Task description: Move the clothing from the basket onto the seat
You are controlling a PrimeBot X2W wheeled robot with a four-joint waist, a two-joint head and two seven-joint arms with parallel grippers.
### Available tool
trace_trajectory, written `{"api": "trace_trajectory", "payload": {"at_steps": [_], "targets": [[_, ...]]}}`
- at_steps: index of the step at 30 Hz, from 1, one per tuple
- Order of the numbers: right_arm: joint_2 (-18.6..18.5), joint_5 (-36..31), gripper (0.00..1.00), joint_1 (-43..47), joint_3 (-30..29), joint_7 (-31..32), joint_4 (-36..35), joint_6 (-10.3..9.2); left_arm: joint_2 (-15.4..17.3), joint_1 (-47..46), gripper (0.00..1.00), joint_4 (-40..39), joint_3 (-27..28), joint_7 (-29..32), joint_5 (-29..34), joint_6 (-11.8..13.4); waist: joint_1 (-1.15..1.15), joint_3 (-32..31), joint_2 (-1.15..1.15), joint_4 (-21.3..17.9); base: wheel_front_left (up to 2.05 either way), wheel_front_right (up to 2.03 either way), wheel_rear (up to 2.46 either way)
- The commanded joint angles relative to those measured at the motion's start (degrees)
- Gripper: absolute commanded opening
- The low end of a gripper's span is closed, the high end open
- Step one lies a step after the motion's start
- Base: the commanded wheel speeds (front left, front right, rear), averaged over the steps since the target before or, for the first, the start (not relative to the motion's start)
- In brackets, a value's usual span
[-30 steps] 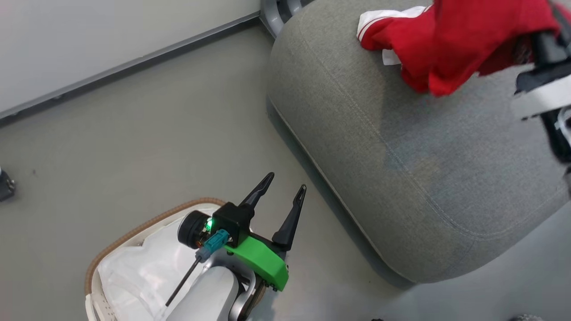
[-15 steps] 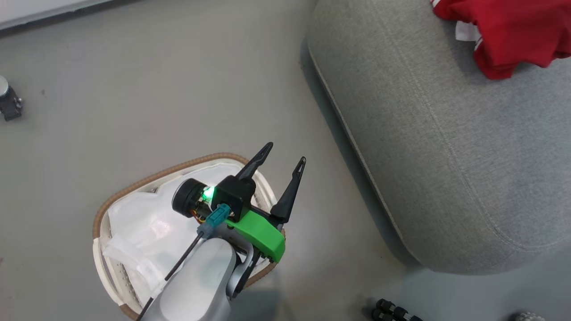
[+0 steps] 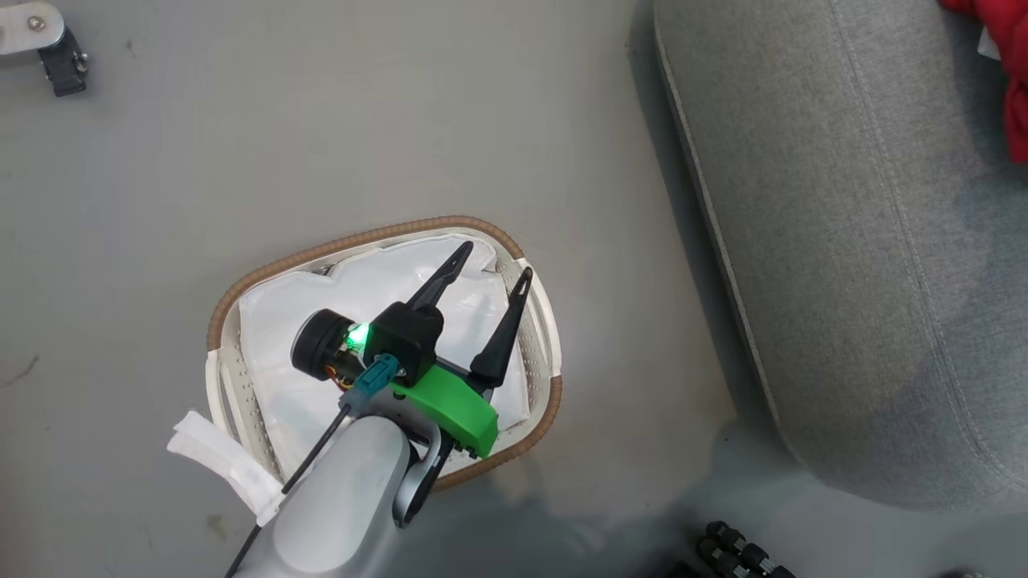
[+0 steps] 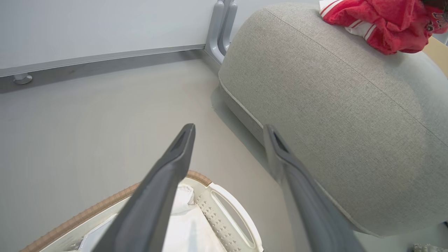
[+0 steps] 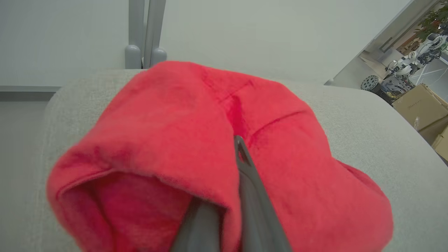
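Note:
The basket [image 3: 434, 221], cream with a brown woven rim, stands on the floor and shows its white cloth liner [image 3: 385, 289] inside. My left gripper [image 3: 495, 262] hovers open over the basket's right half with nothing between its fingers. In the left wrist view the same open gripper [image 4: 229, 128] points past the basket's handle end [image 4: 224, 206] toward the grey seat [image 4: 332, 105]. Red clothing [image 4: 381, 21] with white striped trim lies on the seat's far top. In the right wrist view my right gripper [image 5: 237, 147] is shut on red clothing [image 5: 168, 115] above the seat [image 5: 367, 133]. A red edge of clothing [image 3: 1016, 80] shows on the seat [image 3: 843, 241].
A white tag on my left arm's cable hangs by the basket's near-left rim. A black-and-white fitting [image 3: 56, 48] sits on the floor at the far left, dark wheels [image 3: 739, 554] at the bottom. A wall rail [image 4: 105, 57] and metal legs [image 4: 220, 28] stand behind the seat. Cardboard boxes [image 5: 420, 108] stand beyond it.
The head camera has swung down and left, bringing the basket to mid-picture and pushing the seat and red clothing to the right edge. My left gripper now stands over the basket, still open.

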Motion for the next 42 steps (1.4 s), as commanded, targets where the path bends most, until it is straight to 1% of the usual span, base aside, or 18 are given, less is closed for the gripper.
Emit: {"api": "trace_trajectory", "payload": {"at_steps": [1, 7, 10, 13, 17, 21, 26, 30, 36, 42], "targets": [[0.30, -0.57, 1.00, 2.00, -1.02, -0.28, -0.20, -0.06, 0.47, -0.18, 1.00, 0.12, 0.41, -0.03, -0.01, -0.19, -0.01, -0.41, 0.00, 0.24, 0.00, 0.00, 0.00], [2.42, -1.38, 1.00, 7.79, -4.02, -0.27, -2.56, -0.06, 0.31, 1.65, 1.00, 0.89, 1.38, -0.03, -0.40, -0.20, -0.01, -3.97, 0.00, -0.59, 0.00, 0.00, 0.00], [3.41, -1.52, 1.00, 10.83, -4.68, -0.27, -4.88, -0.06, 0.10, 2.65, 1.00, 1.23, 2.05, -0.03, -0.95, -0.20, -0.01, -6.53, 0.00, -0.95, 0.00, 0.00, 0.00], [4.35, -1.63, 1.00, 14.35, -4.23, -0.27, -7.32, -0.06, 0.02, 3.98, 1.00, 1.48, 3.11, -0.03, -1.30, -0.19, -0.01, -9.14, 0.00, -0.95, 0.00, 0.00, 0.00], [5.61, 0.28, 1.00, 18.81, -2.30, -0.28, -11.18, -0.06, -0.18, 6.06, 1.00, 1.68, 5.29, -0.03, -1.33, -0.19, -0.01, -12.55, 0.00, -0.50, 0.00, 0.00, 0.00], [7.33, 3.18, 1.00, 22.66, 0.49, -0.27, -16.14, -0.05, -0.31, 8.22, 1.00, 1.60, 8.98, -0.02, -0.43, -0.19, -0.01, -15.26, 0.00, 0.41, 0.00, 0.00, 0.00], [10.77, 6.10, 1.00, 26.82, 4.03, -0.27, -23.15, -0.06, -0.42, 11.34, 1.00, 1.27, 14.77, -0.02, 1.03, 0.26, -0.01, -18.24, 0.00, 2.17, 0.00, 0.00, 0.00], [14.00, 7.80, 1.00, 29.16, 6.68, -0.27, -27.18, -0.05, -0.50, 13.70, 1.00, 0.77, 19.49, -0.02, 2.23, 0.95, -0.01, -20.07, 0.00, 3.99, 0.00, 0.00, 0.00], [18.48, 9.20, 1.00, 31.78, 9.99, -0.27, -30.30, -0.05, -0.60, 16.70, 1.00, -0.59, 26.26, -0.02, 4.01, 1.93, -0.01, -21.97, 0.00, 6.46, 0.00, 0.00, 0.00], [21.13, 9.12, 1.00, 34.64, 11.61, -0.27, -31.03, -0.05, -0.65, 19.32, 1.00, -1.66, 31.39, -0.02, 5.46, 2.35, -0.01, -23.95, 0.00, 7.83, 0.00, 0.00, 0.00]]}}
